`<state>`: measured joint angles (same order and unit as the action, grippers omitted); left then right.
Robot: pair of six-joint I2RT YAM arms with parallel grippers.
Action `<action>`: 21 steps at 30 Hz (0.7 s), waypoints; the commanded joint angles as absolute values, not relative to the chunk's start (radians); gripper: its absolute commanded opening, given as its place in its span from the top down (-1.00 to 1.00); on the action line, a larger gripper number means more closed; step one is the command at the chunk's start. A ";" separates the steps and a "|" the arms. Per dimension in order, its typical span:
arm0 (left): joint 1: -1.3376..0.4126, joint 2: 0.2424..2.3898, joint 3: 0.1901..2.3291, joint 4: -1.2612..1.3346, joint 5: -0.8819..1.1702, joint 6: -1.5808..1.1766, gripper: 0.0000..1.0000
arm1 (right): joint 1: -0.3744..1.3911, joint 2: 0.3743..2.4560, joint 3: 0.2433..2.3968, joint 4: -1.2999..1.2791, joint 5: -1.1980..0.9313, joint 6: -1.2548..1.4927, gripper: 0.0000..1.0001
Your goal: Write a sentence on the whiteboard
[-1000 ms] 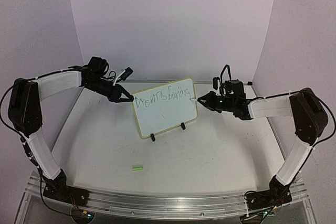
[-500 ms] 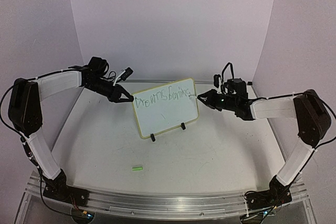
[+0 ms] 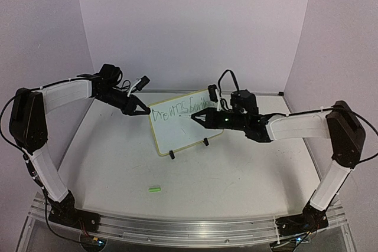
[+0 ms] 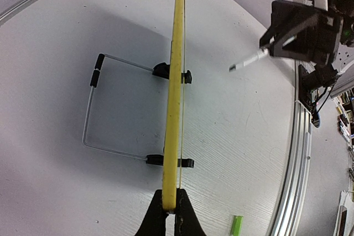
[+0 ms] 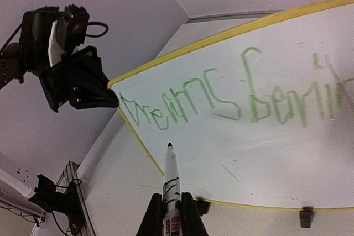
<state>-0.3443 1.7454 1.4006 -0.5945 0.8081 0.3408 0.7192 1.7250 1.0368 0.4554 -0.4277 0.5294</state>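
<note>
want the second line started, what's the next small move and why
Probably ease the right gripper forward until the marker tip meets the whiteboard under the green writing. The tip hangs off the surface, only one line is written, and the left gripper clamps the board's edge.

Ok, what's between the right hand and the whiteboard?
Only the marker the right hand grips, its tip toward the whiteboard below the sentence; right wrist view shows it.
</note>
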 commanded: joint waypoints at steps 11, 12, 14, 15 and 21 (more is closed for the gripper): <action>-0.364 1.738 1.399 -0.635 0.748 0.374 1.00 | 0.876 1.964 1.211 0.498 -0.383 0.554 1.00; -0.364 1.737 1.399 -0.635 0.747 0.375 1.00 | 0.878 1.968 1.208 0.497 -0.372 0.557 1.00; -0.364 1.736 1.399 -0.635 0.746 0.375 1.00 | 0.879 1.972 1.201 0.498 -0.348 0.564 1.00; -0.365 1.736 1.399 -0.635 0.746 0.375 1.00 | 0.879 1.975 1.198 0.498 -0.335 0.569 1.00; -0.366 1.735 1.399 -0.636 0.747 0.375 1.00 | 0.879 1.995 1.202 0.494 -0.293 0.582 1.00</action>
